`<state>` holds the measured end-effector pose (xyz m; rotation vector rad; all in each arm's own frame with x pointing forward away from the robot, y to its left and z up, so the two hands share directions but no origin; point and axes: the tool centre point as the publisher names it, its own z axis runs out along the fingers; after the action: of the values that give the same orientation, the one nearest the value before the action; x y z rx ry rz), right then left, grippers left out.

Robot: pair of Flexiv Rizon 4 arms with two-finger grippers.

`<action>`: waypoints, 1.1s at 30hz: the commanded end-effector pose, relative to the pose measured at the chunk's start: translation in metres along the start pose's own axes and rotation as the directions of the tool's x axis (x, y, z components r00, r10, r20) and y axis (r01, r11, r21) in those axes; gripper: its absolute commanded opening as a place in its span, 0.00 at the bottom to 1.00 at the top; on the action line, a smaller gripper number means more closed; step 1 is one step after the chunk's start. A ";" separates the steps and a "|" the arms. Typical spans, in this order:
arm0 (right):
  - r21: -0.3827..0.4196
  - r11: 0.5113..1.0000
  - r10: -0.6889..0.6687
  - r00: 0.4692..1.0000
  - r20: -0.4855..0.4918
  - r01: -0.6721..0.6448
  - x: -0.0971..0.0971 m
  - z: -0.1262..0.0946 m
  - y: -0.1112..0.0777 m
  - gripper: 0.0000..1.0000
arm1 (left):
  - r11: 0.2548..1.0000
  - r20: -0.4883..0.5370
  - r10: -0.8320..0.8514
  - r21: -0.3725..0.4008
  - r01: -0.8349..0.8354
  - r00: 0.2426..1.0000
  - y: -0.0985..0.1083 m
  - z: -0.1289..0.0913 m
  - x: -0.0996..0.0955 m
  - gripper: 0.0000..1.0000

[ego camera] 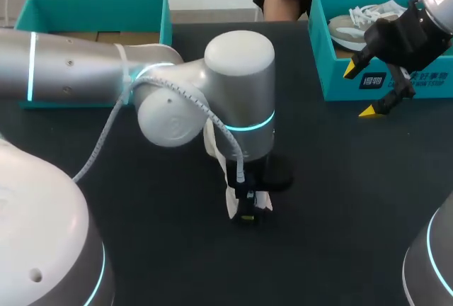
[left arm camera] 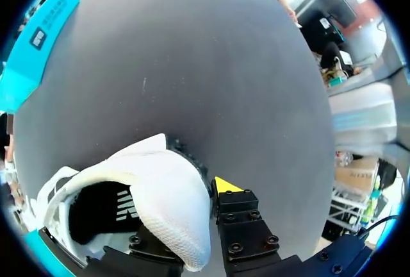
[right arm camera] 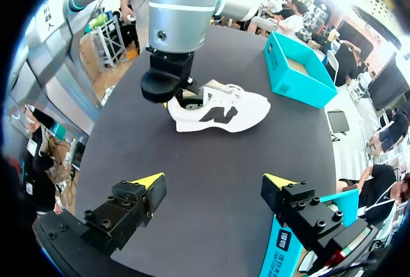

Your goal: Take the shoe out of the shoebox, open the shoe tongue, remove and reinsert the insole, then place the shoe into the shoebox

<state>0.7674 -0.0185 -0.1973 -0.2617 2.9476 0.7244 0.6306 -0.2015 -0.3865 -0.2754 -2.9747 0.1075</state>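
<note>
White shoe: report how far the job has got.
Done: the white mesh sneaker is out, on the black table. In hand: the left gripper clamps its heel; the right gripper is open. Left: tongue, insole, return to the teal cardboard shoebox.

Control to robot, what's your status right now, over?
Left fingers shut on shoe heel, shoe on table. Right fingers open, empty, by right box. Another shoe already in that box.
</note>
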 end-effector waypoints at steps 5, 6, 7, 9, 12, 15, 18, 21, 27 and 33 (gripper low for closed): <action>0.002 1.000 0.001 1.000 -0.001 -0.001 -0.001 0.001 0.000 1.00 | 0.993 -0.066 0.107 -0.047 -0.110 0.992 0.018 -0.057 0.010 0.00; 0.002 1.000 0.001 1.000 -0.001 -0.001 -0.001 0.001 0.000 1.00 | 0.990 -0.083 0.122 -0.054 -0.126 0.989 0.021 -0.065 0.011 0.00; 0.002 1.000 0.001 1.000 -0.001 -0.001 -0.001 0.001 0.000 1.00 | 0.986 -0.093 0.136 -0.082 -0.143 0.986 0.024 -0.072 0.013 0.00; 0.002 1.000 0.001 1.000 -0.001 -0.001 -0.001 0.001 0.000 1.00 | 0.985 -0.077 0.141 -0.094 -0.148 0.987 0.030 -0.091 0.013 0.00; 0.002 1.000 0.001 1.000 -0.001 -0.001 -0.001 0.001 0.000 1.00 | 0.983 -0.060 0.153 -0.089 -0.158 0.986 0.039 -0.120 0.018 0.00; 0.002 1.000 0.001 1.000 -0.001 -0.001 -0.001 0.001 0.000 1.00 | 0.980 -0.053 0.176 -0.083 -0.180 0.983 0.044 -0.143 0.023 0.00; 0.002 1.000 0.001 1.000 -0.001 -0.001 -0.001 0.001 0.000 1.00 | 0.979 -0.021 0.194 -0.062 -0.195 0.981 0.048 -0.167 0.026 0.00; 0.002 1.000 0.001 1.000 -0.001 -0.001 -0.001 0.001 0.000 1.00 | 0.977 0.022 0.198 -0.080 -0.196 0.980 0.050 -0.184 0.026 0.00; 0.002 1.000 0.001 1.000 -0.001 -0.001 -0.001 0.001 0.000 1.00 | 0.977 0.022 0.198 -0.080 -0.196 0.980 0.050 -0.184 0.026 0.00; 0.002 1.000 0.001 1.000 -0.001 -0.001 -0.001 0.001 0.000 1.00 | 0.977 0.022 0.198 -0.080 -0.196 0.980 0.050 -0.184 0.026 0.00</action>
<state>0.7674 -0.0185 -0.1973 -0.2617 2.9476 0.7243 0.6432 -0.1389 -0.2065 -0.5814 -2.9756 0.0131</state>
